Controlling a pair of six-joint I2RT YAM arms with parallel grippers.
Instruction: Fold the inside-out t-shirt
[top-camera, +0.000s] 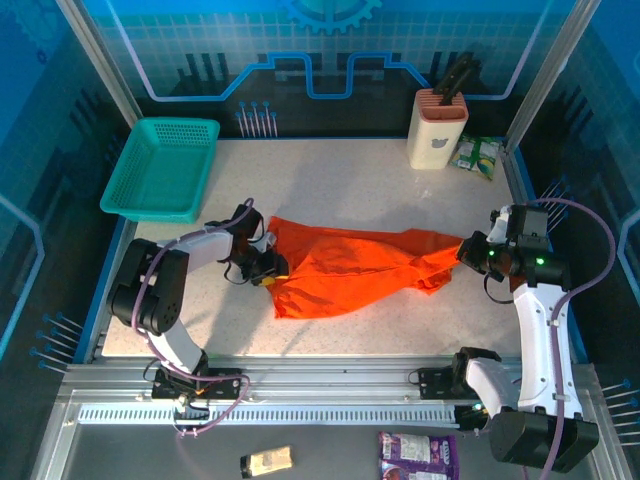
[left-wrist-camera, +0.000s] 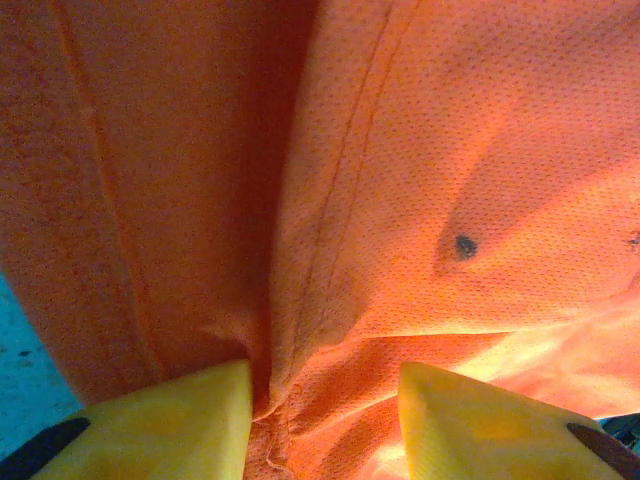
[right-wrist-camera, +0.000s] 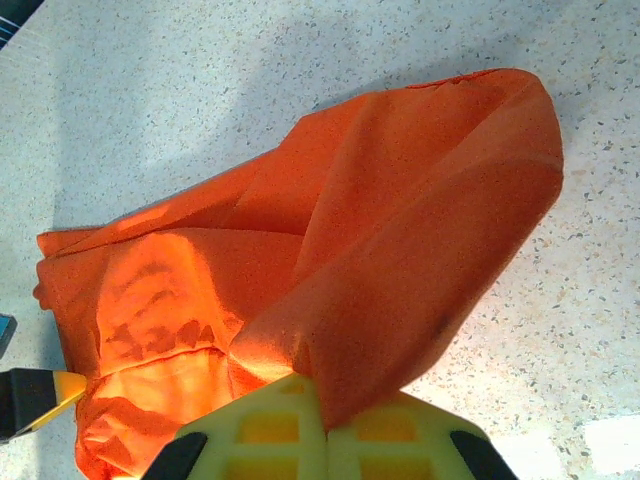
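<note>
The bright orange t-shirt (top-camera: 350, 265) lies bunched and stretched left to right across the middle of the table. My left gripper (top-camera: 268, 268) is at its left end. In the left wrist view its yellow fingers (left-wrist-camera: 180, 415) stand apart, open, with folded cloth (left-wrist-camera: 450, 150) and a seam lying in the gap of the gripper (left-wrist-camera: 325, 375). My right gripper (top-camera: 468, 250) is at the shirt's right end. In the right wrist view it (right-wrist-camera: 325, 385) is shut on a pinched fold of the t-shirt (right-wrist-camera: 380, 250), which drapes away over the speckled tabletop.
A teal mesh basket (top-camera: 160, 165) sits at the back left corner. A beige knife block (top-camera: 437, 128) and a green packet (top-camera: 477, 155) stand at the back right. A purple packet (top-camera: 417, 455) and a small wrapped item (top-camera: 267, 461) lie below the front rail.
</note>
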